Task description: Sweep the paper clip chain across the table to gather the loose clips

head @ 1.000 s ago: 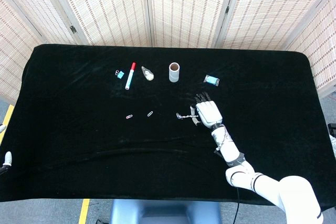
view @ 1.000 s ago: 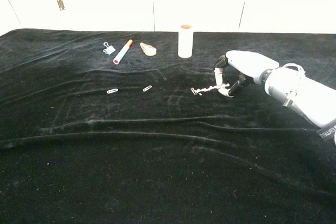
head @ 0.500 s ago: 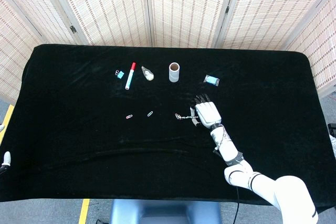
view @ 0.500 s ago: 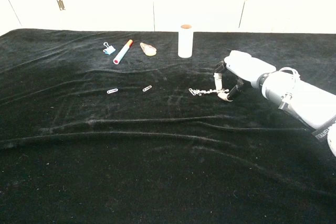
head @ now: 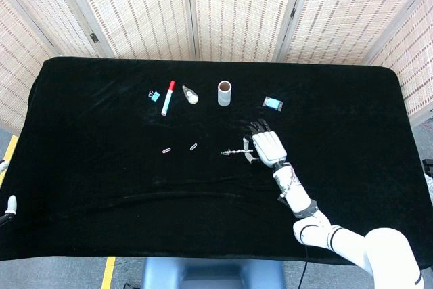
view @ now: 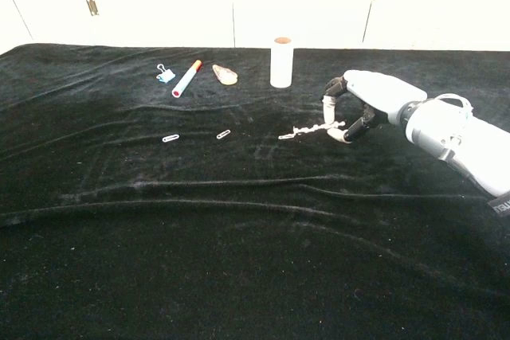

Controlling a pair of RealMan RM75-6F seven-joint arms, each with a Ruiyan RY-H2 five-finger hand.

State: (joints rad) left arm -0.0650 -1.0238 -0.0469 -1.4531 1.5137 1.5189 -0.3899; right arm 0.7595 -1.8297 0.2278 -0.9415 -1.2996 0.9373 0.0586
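**Chain creeps left toward the loose clips**

The right hand [view: 355, 109] pinches one end of the paper clip chain [view: 307, 129] between thumb and finger, low over the black worktop [view: 239, 220]. Over the last second the chain's free end has slid a little leftward. Two loose clips [view: 224, 134] [view: 170, 138] lie further left, not yet reached, so the sweep looks barely begun. The left hand is mostly out of sight.

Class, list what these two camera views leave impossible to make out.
- Head view: the left hand is cut off by the left edge, so its fingers cannot be read.
- Both views: the silver paper clip chain is too small to count links.
- Chest view: the right hand covers the chain's held end.
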